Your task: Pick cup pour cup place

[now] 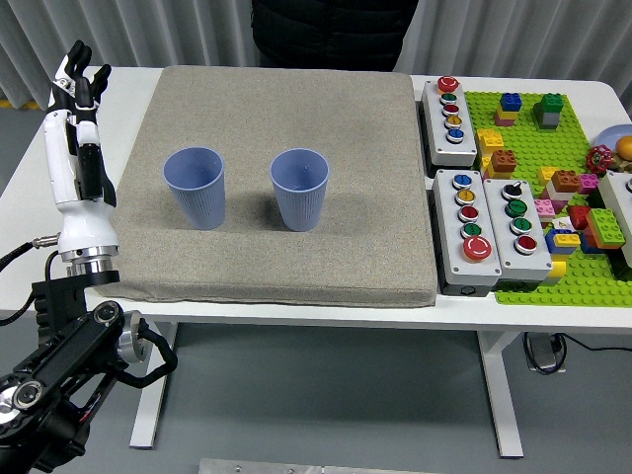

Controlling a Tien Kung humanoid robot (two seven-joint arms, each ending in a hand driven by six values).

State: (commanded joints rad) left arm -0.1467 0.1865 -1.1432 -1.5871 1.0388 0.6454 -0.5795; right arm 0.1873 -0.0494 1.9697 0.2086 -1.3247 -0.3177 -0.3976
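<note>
Head view: two blue cups waited on the mat, my left hand raised and empty.

I saw the left cup and the right cup standing upright, near each other but apart, on the grey mat over the white table. Both looked like thin ribbed plastic; I judged them light, easily squashed and easily tipped, so I would have wrapped the fingers gently around the ribbed mid-wall, below the rim. I could not tell what either held. My left hand stood at the table's left edge, well apart from the cups, fingers spread upward, touching nothing. My right hand was out of sight.
</note>
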